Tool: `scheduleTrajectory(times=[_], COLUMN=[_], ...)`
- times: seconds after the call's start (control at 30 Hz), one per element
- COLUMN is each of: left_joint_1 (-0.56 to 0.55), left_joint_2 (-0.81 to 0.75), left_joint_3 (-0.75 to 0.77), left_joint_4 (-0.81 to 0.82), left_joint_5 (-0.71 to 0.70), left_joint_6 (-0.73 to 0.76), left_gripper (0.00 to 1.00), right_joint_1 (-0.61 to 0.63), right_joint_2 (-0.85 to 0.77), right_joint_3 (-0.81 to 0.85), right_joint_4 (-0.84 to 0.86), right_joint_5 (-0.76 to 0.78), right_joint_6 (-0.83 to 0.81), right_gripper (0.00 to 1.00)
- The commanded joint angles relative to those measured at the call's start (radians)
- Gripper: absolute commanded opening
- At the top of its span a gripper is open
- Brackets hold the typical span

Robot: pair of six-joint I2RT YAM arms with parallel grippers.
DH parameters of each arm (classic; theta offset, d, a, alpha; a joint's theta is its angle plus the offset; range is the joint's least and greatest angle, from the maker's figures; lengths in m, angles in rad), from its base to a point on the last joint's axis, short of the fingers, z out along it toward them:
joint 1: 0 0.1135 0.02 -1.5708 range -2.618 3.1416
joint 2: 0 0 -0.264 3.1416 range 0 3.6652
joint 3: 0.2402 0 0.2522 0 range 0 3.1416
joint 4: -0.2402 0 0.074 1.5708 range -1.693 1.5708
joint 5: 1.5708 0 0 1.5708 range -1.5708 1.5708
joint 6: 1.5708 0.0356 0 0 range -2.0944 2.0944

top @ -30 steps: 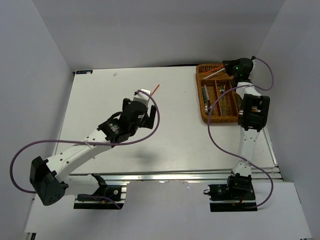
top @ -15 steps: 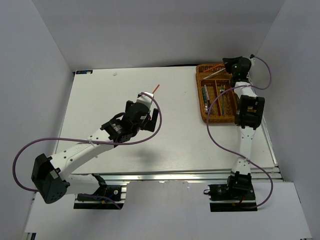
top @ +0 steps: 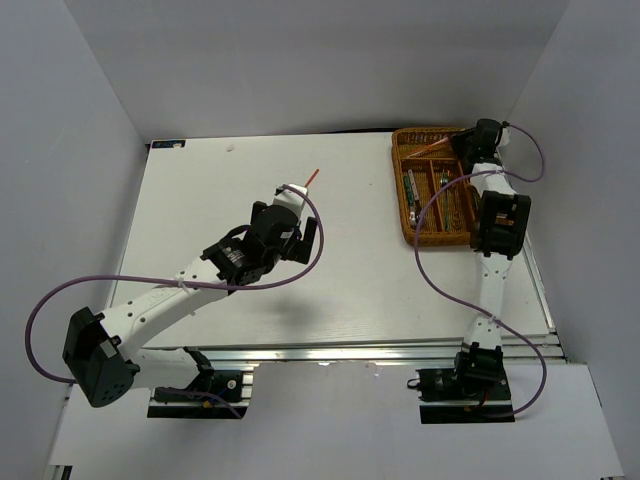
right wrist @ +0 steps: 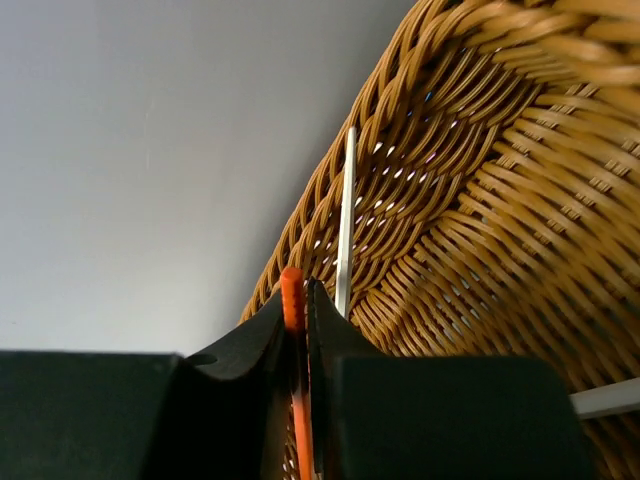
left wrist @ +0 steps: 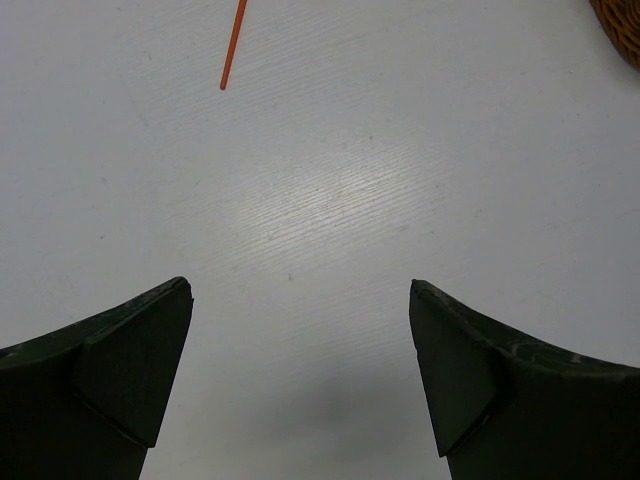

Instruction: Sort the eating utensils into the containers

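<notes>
Right gripper [right wrist: 297, 302] is down inside the wicker tray [right wrist: 470, 160], at what looks like the far crosswise slot. Its jaws are pinched on the held red chopstick [right wrist: 291, 290], tip close to the woven wall. A silver chopstick [right wrist: 346, 220] lies against that same wall, just beside it.

Here is the danger: let go at this tilt and the stick may prop on the weave, catch its tip in a gap, or tip over the rim. A careless exit could also nudge the silver one.

On the other side, the left gripper [left wrist: 299, 290] hovers with its jaws spread wide, holding nothing, over the white table [left wrist: 420, 170]. The loose red chopstick [left wrist: 233, 42] lies well ahead of it. Thin and flat as that one is, a closing pinch could roll it away or scrape the tabletop.
</notes>
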Motion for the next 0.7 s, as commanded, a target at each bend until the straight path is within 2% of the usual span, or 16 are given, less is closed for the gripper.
scheduleTrajectory(times=[0.0, 0.1, 0.23, 0.4, 0.5, 0.63, 0.67], left_joint_1=[0.001, 0.001, 0.001, 0.001, 0.000, 0.001, 0.001], left_joint_2=[-0.004, -0.003, 0.005, 0.000, -0.004, -0.012, -0.014], left_joint_3=[0.005, 0.005, 0.005, 0.005, 0.005, 0.010, 0.007], left_joint_4=[0.009, 0.011, 0.008, 0.006, 0.003, -0.002, 0.000], left_joint_5=[0.011, 0.019, 0.020, 0.020, 0.005, -0.006, -0.006], left_joint_6=[-0.006, -0.006, -0.003, -0.003, -0.003, -0.009, -0.009], left_gripper=[0.98, 0.98, 0.98, 0.98, 0.98, 0.98, 0.98], right_joint_1=[-0.020, -0.023, -0.023, -0.026, -0.025, -0.025, -0.028], right_joint_2=[0.021, 0.028, 0.012, -0.036, -0.093, -0.174, -0.177], right_joint_3=[0.066, 0.072, 0.063, 0.055, -0.002, -0.025, -0.019], right_joint_4=[-0.038, -0.050, -0.064, -0.070, -0.080, -0.160, -0.177], right_joint_5=[0.026, 0.026, 0.021, 0.018, 0.061, 0.119, 0.115], right_joint_6=[0.029, 0.028, 0.017, 0.003, -0.017, -0.064, -0.070], right_gripper=[0.14, 0.22, 0.54, 0.67, 0.70, 0.89, 0.89])
